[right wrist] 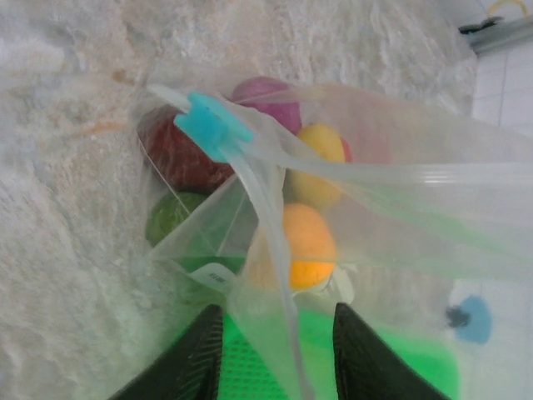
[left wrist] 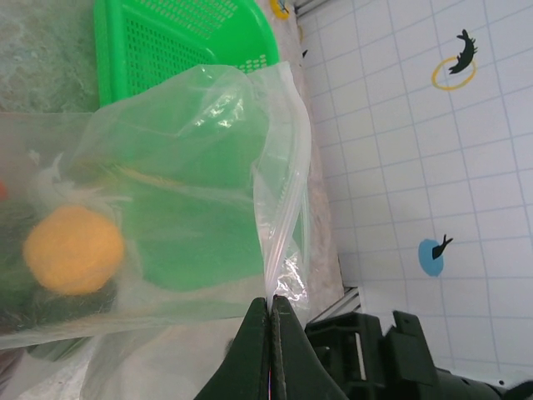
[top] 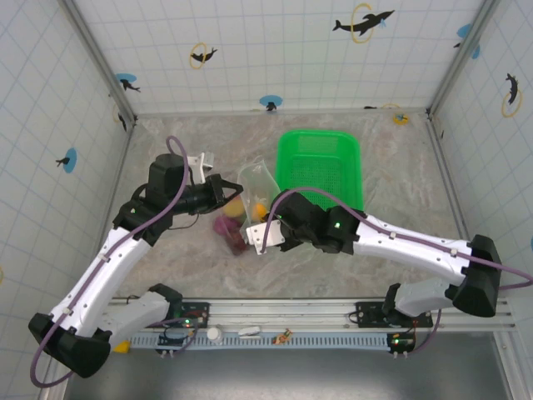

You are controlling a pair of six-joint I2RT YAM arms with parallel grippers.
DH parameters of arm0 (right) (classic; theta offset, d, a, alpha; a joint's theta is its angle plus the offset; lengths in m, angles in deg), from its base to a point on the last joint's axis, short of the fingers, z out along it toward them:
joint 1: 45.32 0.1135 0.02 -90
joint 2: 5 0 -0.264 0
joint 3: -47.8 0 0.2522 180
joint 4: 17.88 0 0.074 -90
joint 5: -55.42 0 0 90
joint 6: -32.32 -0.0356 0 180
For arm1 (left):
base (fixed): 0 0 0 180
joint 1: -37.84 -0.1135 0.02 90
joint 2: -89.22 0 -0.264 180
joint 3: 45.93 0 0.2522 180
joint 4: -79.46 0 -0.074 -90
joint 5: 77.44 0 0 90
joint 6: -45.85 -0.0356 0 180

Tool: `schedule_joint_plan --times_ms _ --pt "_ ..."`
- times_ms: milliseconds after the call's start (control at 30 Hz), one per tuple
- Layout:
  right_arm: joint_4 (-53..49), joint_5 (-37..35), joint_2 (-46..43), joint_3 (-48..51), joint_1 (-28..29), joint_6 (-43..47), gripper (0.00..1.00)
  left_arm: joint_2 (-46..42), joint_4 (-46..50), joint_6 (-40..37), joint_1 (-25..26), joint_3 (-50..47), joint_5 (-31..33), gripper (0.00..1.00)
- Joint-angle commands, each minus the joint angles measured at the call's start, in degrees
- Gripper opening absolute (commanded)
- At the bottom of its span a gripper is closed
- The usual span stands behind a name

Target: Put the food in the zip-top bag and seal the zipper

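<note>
The clear zip-top bag (top: pixel 255 185) is held up over the table between both arms. My left gripper (left wrist: pixel 271 302) is shut on the bag's edge, at the pale zipper (left wrist: pixel 284 223). The food sits inside the bag: an orange piece (right wrist: pixel 306 246), a yellow one (right wrist: pixel 321 148), a magenta one (right wrist: pixel 266 90), a dark maroon one (right wrist: pixel 179 157) and a dark green one (right wrist: pixel 169 218). The teal tab (right wrist: pixel 215 125) rides the zipper (right wrist: pixel 268 218), which runs down between the spread fingers of my right gripper (right wrist: pixel 277 325). That gripper is open, and its fingers (right wrist: pixel 204 350) stand off the film.
The bright green mesh basket (top: pixel 321 167) lies just behind and right of the bag. White gridded walls close the table in on three sides. Bare marbled table (top: pixel 375 150) stretches to the right and back.
</note>
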Motion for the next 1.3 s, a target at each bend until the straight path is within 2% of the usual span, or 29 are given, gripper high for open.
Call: schedule_joint_plan --times_ms 0,33,67,200,233,267,367,500,600,700,800,967,1067,1267 --pt "-2.32 4.16 2.71 -5.48 -1.26 3.23 0.13 -0.45 -0.85 -0.93 0.07 -0.59 2.07 0.03" --pt "-3.26 6.09 3.72 -7.31 -1.94 1.7 0.04 -0.9 -0.83 -1.29 0.07 -0.9 4.15 0.11" --pt "-3.6 8.14 4.07 -8.55 -2.81 0.02 0.0 -1.63 -1.04 -2.84 0.07 -1.0 6.62 0.2" --pt "0.55 16.65 4.32 -12.33 -7.63 -11.81 0.0 -8.09 -7.55 -8.13 0.07 -4.29 18.97 0.5" --pt "1.49 17.0 4.76 -13.83 -8.4 -15.92 0.0 -9.35 -9.2 -9.3 0.03 -4.81 21.04 0.56" --pt "1.66 17.58 5.26 -15.24 -9.06 -18.83 0.0 -10.08 -9.92 -10.09 0.07 -4.97 22.58 0.57" --pt "2.0 18.53 6.68 -18.73 -10.33 -26.32 0.0 -10.91 -10.38 -15.0 0.07 -3.98 23.24 0.59" --pt "-1.08 18.4 10.2 -26.12 -12.05 -36.22 0.0 -13.25 -11.08 -21.98 0.07 -4.08 20.1 0.6" --pt "-3.9 19.98 12.59 -30.73 -13.29 -41.56 0.0 -14.57 -11.11 -24.34 0.07 -3.58 23.41 0.61" --pt "-6.07 19.21 14.22 -33.76 -12.94 -44.48 0.0 -14.58 -9.58 -25.47 0.07 -2.45 25.91 0.62" --pt "-7.97 16.64 15.61 -35.95 -12.36 -46.6 0.0 -14.14 -8.33 -26.4 0.07 -0.61 26.73 0.7" --pt "-10.87 12.59 17.83 -40.71 -11.14 -49.46 0.0 -13.56 -6.1 -27.56 0.07 1.81 29.01 0.73" --pt "-11.3 11.71 18.37 -42.23 -11.04 -50.69 0.0 -12.8 -5.93 -26.59 0.23 3.12 26.22 0.67" --pt "-11.39 11.89 18.94 -43.51 -11.39 -52.09 0.0 -11.32 -5.89 -24.16 0.54 2.3 14.29 0.59"
